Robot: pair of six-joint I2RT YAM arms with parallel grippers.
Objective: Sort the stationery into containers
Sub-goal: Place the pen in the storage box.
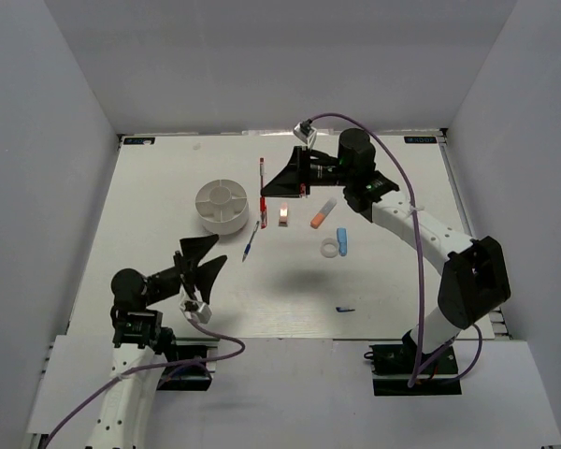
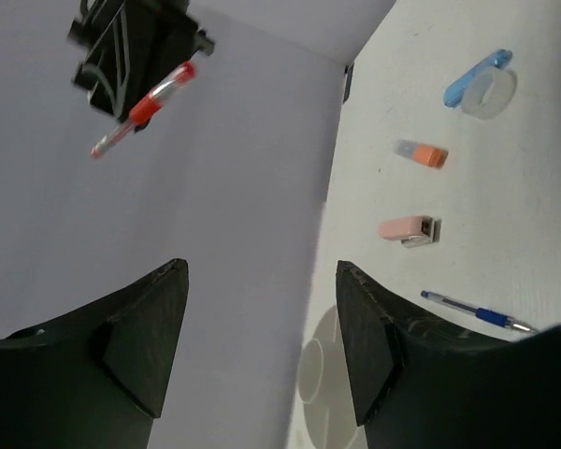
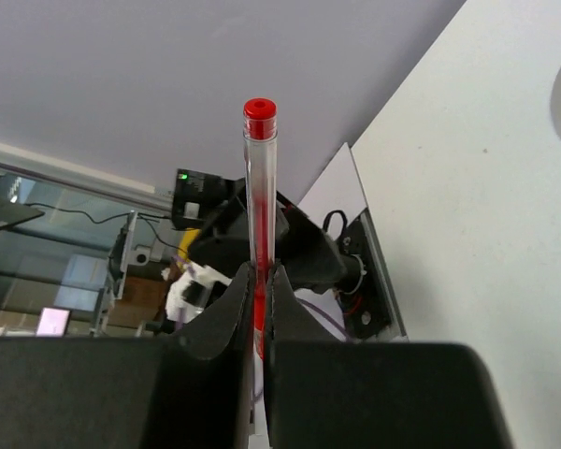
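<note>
Top external view shows the right gripper [image 1: 267, 190] in the upper middle of the frame, clamped on the thin red pen [image 1: 262, 178], held off the table [image 1: 150, 187] just right of the round white tub [image 1: 222, 206]. The right wrist view shows this pen pinched between the closed fingers. At lower left, the left gripper [image 1: 215, 253] stands wide with nothing between its fingers. On the table lie the thin blue pen [image 1: 251, 241], below and right of the tub, then the pink stapler [image 1: 283, 214] and the orange-white stick [image 1: 323, 215]. Right of centre, the white ring [image 1: 331, 249] and light-blue eraser [image 1: 342, 241] lie side by side. A tiny blue cap [image 1: 344, 308] lies apart, lower in the frame.
</note>
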